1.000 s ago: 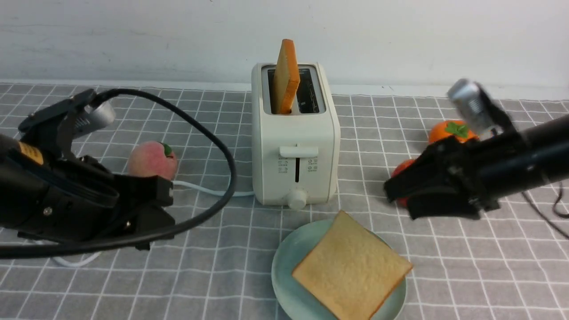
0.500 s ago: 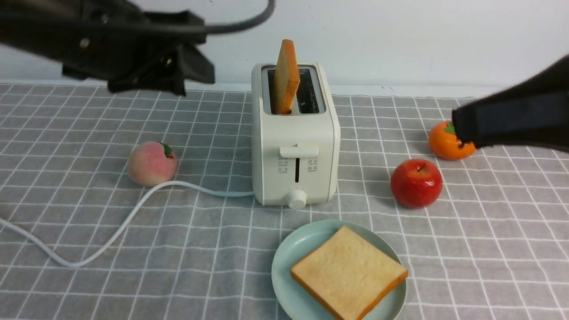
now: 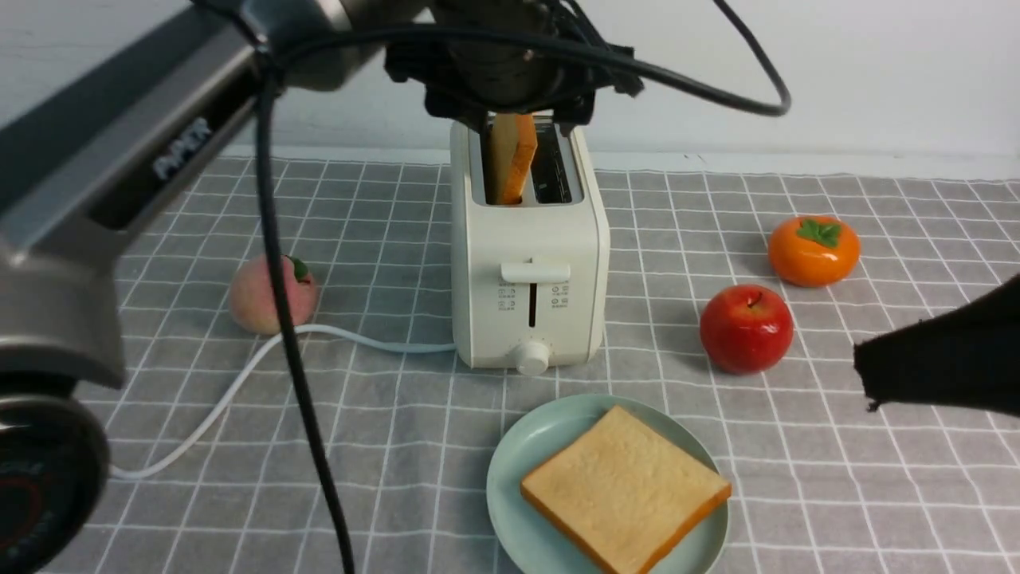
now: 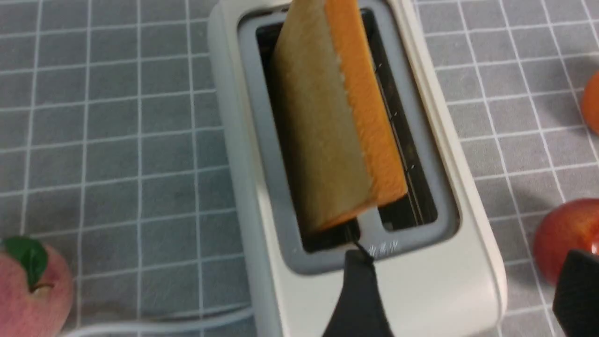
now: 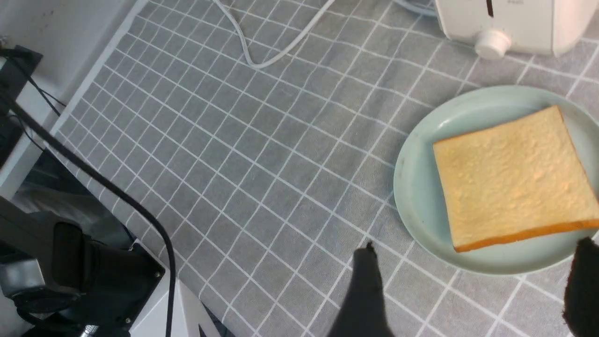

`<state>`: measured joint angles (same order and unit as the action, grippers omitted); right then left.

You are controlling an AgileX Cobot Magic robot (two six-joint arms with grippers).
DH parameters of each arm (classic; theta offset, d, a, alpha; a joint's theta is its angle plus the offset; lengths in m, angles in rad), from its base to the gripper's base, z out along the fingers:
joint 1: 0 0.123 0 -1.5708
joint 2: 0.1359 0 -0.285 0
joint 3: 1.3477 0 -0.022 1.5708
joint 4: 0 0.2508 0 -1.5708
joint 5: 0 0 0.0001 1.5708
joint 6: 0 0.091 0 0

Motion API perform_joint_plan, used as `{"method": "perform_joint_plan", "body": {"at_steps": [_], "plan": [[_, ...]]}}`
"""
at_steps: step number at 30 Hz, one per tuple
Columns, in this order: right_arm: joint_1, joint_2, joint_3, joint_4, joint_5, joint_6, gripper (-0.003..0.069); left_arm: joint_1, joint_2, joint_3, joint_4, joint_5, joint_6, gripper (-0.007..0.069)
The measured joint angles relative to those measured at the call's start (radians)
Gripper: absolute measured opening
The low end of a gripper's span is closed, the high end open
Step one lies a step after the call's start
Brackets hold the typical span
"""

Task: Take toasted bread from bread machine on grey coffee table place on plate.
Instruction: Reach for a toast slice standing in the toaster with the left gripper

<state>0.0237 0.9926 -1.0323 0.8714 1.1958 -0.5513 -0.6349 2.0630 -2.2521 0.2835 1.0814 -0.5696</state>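
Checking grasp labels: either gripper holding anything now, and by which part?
Nothing held. Left gripper open over the slice in the toaster; right gripper open, empty.

The left arm (image 3: 119, 183) slants from 8 o'clock up to 12 o'clock, its pincer (image 3: 530, 119) slanting down, jaws spread wide. The right pincer (image 3: 884, 375) hangs at 4 o'clock — jaws wide apart, empty.

Bread machine (image 3: 528, 255) mid-table (image 3: 414, 478), toward far side. 1 toast slice (image 3: 511, 159) upright in its left slot. Plate (image 3: 506, 462) just near of machine, slightly right, with 2nd slice (image 3: 625, 488) flat on it. Peach (image 3: 255, 299) left of machine; cord (image 3: 239, 375) runs from machine past peach toward near left. Apple (image 3: 747, 328) right of machine, persimmon (image 3: 813, 251) farther back and right of apple.
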Motion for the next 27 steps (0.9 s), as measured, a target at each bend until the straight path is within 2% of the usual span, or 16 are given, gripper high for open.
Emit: {"method": "perform_joint_plan", "body": {"at_steps": [3, 5, 7, 12, 16, 18, 21, 27], "plan": [[0.000, -0.001, 0.025, -0.001, -0.010, 0.000, 0.0531, 0.002, 0.043, -0.002, 0.047, -0.043, -0.001, 0.0514], [0.000, -0.002, 0.055, 0.006, -0.040, 0.000, 0.0531, 0.012, 0.095, -0.002, 0.143, -0.067, -0.010, 0.0514], [0.001, -0.002, 0.069, 0.010, -0.055, -0.005, 0.0531, 0.022, 0.129, -0.002, 0.179, -0.069, -0.023, 0.0514], [0.033, -0.002, 0.080, 0.004, -0.093, -0.007, 0.0531, 0.037, 0.160, -0.002, 0.192, -0.071, -0.035, 0.0473], [0.079, -0.002, 0.080, -0.010, -0.120, -0.014, 0.0531, 0.044, 0.158, -0.002, 0.193, -0.076, -0.038, 0.0362], [0.090, -0.002, 0.080, -0.015, -0.127, -0.023, 0.0531, 0.045, 0.145, -0.002, 0.192, -0.078, -0.039, 0.0219], [0.091, -0.002, 0.080, -0.020, -0.132, -0.030, 0.0531, 0.045, 0.115, -0.002, 0.181, -0.074, -0.039, 0.0097], [0.091, -0.002, 0.080, -0.027, -0.161, -0.031, 0.0531, 0.044, -0.046, -0.002, 0.205, 0.032, -0.002, 0.0098]]}}
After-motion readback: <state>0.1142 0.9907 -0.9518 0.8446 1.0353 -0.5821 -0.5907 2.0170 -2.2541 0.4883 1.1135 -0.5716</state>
